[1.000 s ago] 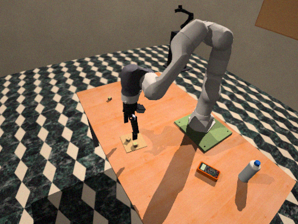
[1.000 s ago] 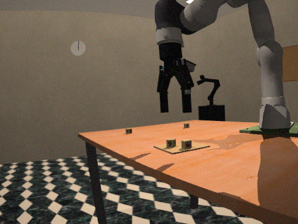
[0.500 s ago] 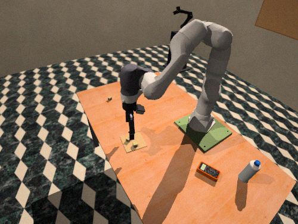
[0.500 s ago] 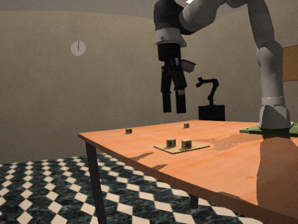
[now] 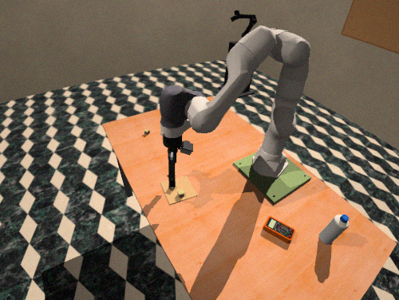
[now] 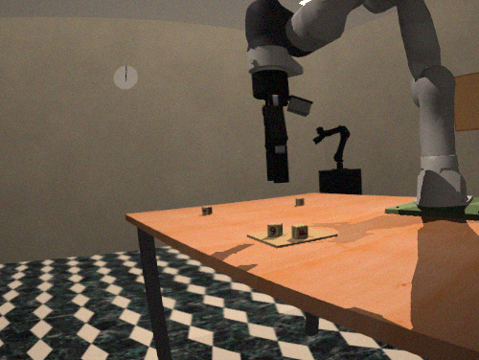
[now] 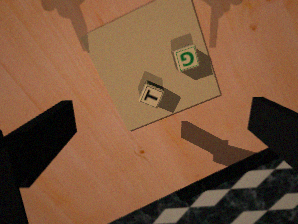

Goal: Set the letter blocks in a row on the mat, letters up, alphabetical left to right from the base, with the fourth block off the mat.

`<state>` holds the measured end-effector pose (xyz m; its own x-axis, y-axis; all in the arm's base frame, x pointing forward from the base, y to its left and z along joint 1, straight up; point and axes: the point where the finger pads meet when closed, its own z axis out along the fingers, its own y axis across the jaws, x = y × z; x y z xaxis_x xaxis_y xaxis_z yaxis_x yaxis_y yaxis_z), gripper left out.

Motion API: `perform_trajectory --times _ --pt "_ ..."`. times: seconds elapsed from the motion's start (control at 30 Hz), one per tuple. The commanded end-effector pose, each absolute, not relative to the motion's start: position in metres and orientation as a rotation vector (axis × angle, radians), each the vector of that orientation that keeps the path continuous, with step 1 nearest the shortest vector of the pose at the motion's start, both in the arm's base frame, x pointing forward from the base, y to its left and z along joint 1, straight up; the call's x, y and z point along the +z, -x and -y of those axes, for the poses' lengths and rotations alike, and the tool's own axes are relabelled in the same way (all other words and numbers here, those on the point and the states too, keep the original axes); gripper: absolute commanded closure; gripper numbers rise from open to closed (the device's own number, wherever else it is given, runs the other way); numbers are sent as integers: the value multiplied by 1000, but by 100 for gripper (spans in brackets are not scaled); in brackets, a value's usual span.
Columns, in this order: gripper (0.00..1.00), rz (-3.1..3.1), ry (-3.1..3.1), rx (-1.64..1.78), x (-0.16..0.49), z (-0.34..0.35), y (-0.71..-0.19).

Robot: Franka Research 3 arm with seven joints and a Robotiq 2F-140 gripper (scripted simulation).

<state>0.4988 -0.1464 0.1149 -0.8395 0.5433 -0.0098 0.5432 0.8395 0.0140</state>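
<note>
Wrist view shows the gripper wide open and holding nothing, with the G block at two o'clock from the T block, both on the mat.

Plain brown walls rise behind a floor of dark marbled tiles and pale diamonds.

Wood tabletop carried sq. tan mat, green base plate, orange multimeter, white bottle w/ blue cap, plus 2 small blocks off mat, well apart.
</note>
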Motion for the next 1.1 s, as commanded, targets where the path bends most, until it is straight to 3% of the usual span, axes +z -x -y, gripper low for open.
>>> perform_trajectory --times 0.0,0.8,0.83,1.07 --pt "0 -2938 -1094 0 115 148 -499" --pt "0 -2750 -1504 1 114 156 -500" --pt "57 -2750 -1504 1 114 156 -500" --pt "57 -2750 -1504 1 114 156 -500"
